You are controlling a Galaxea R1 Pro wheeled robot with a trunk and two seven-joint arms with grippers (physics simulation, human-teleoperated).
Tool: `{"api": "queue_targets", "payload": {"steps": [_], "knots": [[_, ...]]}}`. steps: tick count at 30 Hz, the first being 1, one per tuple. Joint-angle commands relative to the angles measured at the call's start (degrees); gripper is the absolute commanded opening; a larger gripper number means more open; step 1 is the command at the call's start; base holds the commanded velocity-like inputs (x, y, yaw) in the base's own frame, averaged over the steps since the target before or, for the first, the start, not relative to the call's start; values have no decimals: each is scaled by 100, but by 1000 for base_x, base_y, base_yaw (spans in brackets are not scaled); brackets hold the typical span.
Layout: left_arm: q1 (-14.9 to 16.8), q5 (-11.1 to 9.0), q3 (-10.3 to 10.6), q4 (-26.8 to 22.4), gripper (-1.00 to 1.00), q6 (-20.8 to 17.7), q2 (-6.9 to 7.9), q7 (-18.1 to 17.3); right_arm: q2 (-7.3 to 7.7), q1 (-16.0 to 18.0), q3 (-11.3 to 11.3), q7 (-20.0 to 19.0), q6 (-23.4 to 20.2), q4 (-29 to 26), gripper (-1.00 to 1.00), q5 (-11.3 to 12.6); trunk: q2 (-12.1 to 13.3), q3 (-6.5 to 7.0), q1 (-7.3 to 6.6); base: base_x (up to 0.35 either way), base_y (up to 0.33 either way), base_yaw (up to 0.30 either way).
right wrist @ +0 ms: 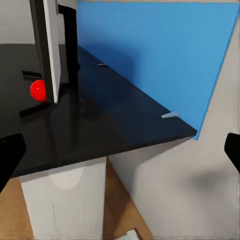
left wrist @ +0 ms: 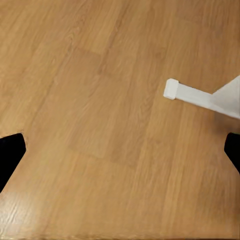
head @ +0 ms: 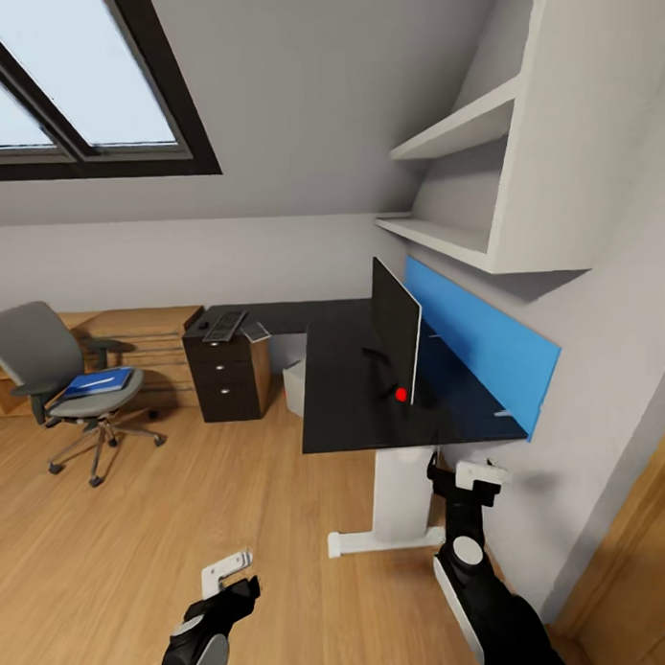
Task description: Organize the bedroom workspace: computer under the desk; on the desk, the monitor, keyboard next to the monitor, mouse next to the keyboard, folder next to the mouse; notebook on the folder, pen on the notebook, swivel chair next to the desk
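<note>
The glossy black desk [head: 349,399] runs along the right wall, and the monitor [head: 398,342] stands on it edge-on. On the desk's far left end, above the drawer unit [head: 224,377], lie the keyboard [head: 224,325] and a grey notebook [head: 256,331]. A light grey computer [head: 294,387] sits under the desk. At the left stands the swivel chair [head: 46,366] with the blue folder [head: 97,383] on its seat. Mouse and pen are too small to make out. My left gripper [head: 236,577] [left wrist: 120,152] hangs open over bare floor. My right gripper [head: 459,472] [right wrist: 120,155] is open just below the desk's near edge [right wrist: 100,150].
The desk's white leg [head: 400,488] and its foot [left wrist: 185,92] stand between my arms. A blue wall panel [head: 482,346] backs the desk, with white shelves [head: 460,127] above. A wooden chest of drawers [head: 146,353] is behind the chair. Open wood floor [head: 185,501] spreads to the left.
</note>
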State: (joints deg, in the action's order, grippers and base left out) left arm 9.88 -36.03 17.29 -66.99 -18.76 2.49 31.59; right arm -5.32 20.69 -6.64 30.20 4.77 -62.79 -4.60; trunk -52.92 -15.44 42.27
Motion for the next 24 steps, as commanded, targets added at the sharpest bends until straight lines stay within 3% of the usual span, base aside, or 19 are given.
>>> {"api": "queue_targets", "payload": {"steps": [1, 5, 9, 10, 14, 15, 21, 24], "knots": [[5, -35, 20, 235, 100, 179, 7, 41, 0, 5, -5, 45, 176, 186, 100, -43, -6, -7, -2, -216, 0, 0], [5, -28, 66, 810, 100, 544, 0, 33, 0, 0, -3, 63, 545, 588, 100, -48, -6, -7, -2, -111, 0, 0], [5, 19, 415, 1456, 100, 785, 1, 37, 3, -141, 3, 66, 789, 1029, 100, -48, -6, -7, -2, -32, 0, 0], [5, 37, 650, 1946, 100, 1180, 5, 35, -5, -390, -1, 67, 1039, 1325, 100, -49, -6, -7, -2, -6, 0, 0], [5, 41, 735, 2398, 100, 1746, 3, 17, -2, -588, -3, 53, 1305, 1764, 100, -53, 114, 46, -68, -3, 0, 0], [5, 42, 759, 2616, 100, 2000, -3, 18, 4, -642, -4, 46, 1490, 2160, 100, -55, 154, 64, -90, -1, 0, 0], [5, 30, 780, 3197, 100, 2269, -14, 25, 15, -686, 15, 23, 1864, 3042, 100, -44, 395, 172, -222, 0, 0, 0], [5, 37, 790, 3711, 100, 2422, -18, -24, 17, -693, 19, 10, 1958, 3395, 100, -42, 395, 172, -222, 0, 0, 0]]}}
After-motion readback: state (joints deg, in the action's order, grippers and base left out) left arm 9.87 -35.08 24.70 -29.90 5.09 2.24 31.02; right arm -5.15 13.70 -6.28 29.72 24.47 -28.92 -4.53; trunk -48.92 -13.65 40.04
